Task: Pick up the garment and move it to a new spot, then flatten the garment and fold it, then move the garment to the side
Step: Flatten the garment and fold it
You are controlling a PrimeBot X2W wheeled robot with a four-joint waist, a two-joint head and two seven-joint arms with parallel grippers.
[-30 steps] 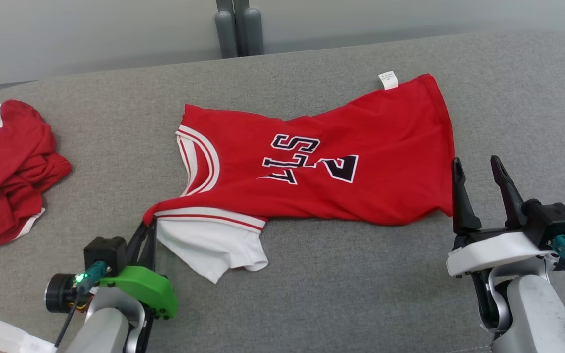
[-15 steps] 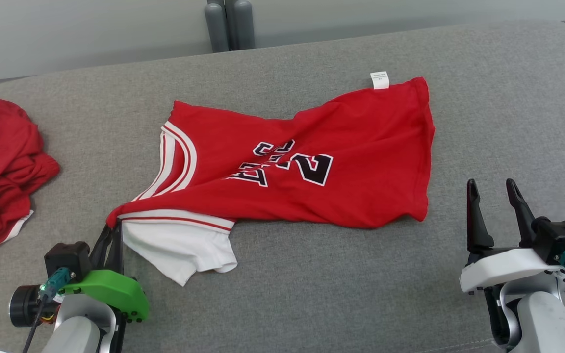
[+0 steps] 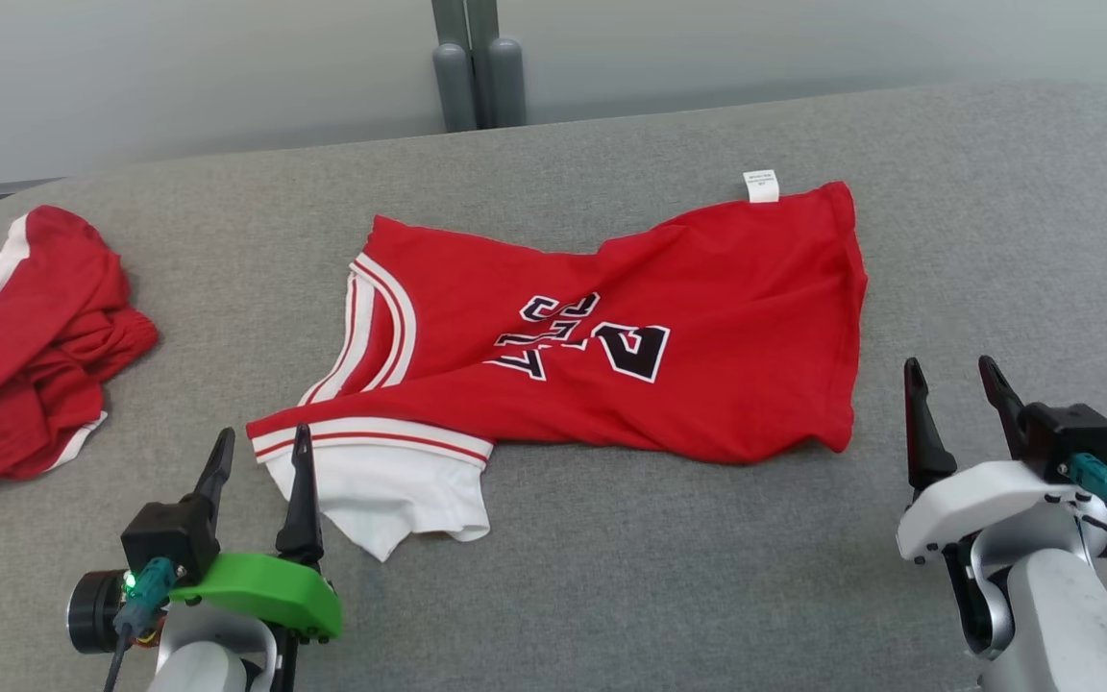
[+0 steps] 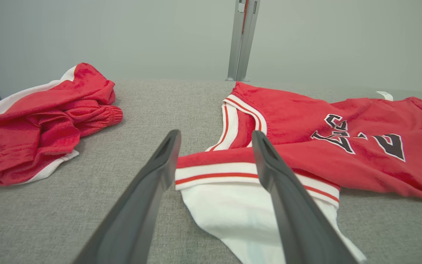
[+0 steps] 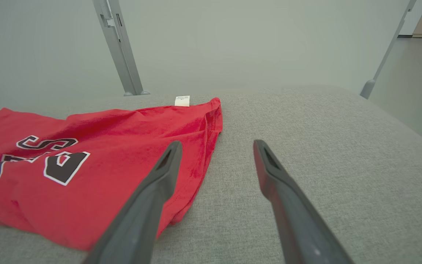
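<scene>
A red jersey garment (image 3: 669, 317) with black-and-white lettering and white sleeves lies spread, slightly twisted, on the grey padded table (image 3: 611, 577). Its striped shoulder corner (image 4: 214, 170) sits between the open fingers of my left gripper (image 3: 260, 444) (image 4: 214, 137), with nothing pinched. The white sleeve (image 3: 390, 495) lies just right of that gripper. My right gripper (image 3: 952, 370) (image 5: 214, 146) stands open, just off the garment's right hem (image 5: 211, 121), holding nothing. A white label (image 3: 760, 185) sticks out at the garment's far edge.
A second red-and-white garment (image 3: 25, 336) (image 4: 39, 121) lies crumpled at the table's left edge. Grey posts (image 3: 481, 77) rise behind the far edge against a pale wall. Bare grey surface stretches along the front and to the right of the jersey.
My left gripper was shut on the garment's shoulder corner and has opened, letting it drop flat. The head camera shifted, so the whole scene sits differently in view.
</scene>
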